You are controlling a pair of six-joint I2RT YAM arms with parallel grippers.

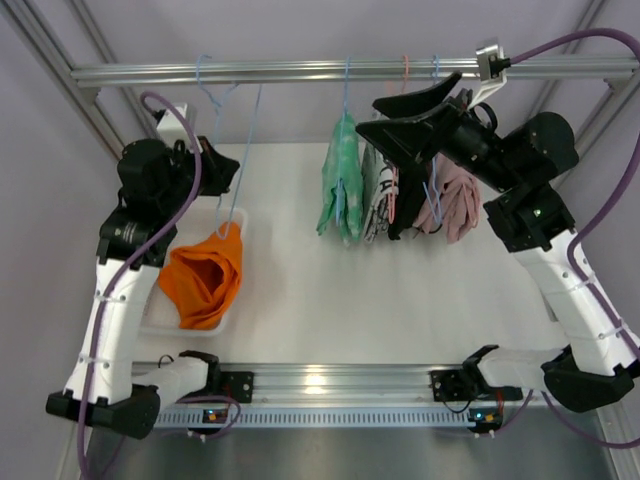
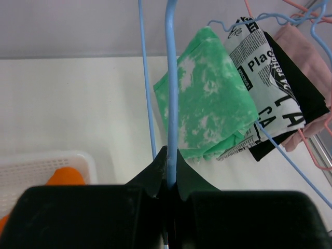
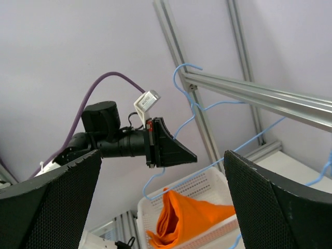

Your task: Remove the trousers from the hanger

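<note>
The orange trousers (image 1: 205, 280) lie bunched in a white basket (image 1: 160, 322) at the left. One fold peaks up to the lower bar of the light-blue hanger (image 1: 248, 140), which hooks on the rail. My left gripper (image 1: 225, 172) is shut on the hanger's wire (image 2: 171, 78), with the trousers (image 2: 66, 176) low at its left. My right gripper (image 1: 375, 115) is open and empty, raised near the rail among the hung clothes. Its view shows the trousers (image 3: 192, 218), the hanger (image 3: 249, 141) and the left gripper (image 3: 179, 153).
A metal rail (image 1: 300, 70) crosses the back. On it hang a mint-green garment (image 1: 340, 180), a newsprint-patterned and black one (image 1: 378, 195) and a pale pink one (image 1: 455, 200) on blue and pink hangers. Frame posts stand at both back corners.
</note>
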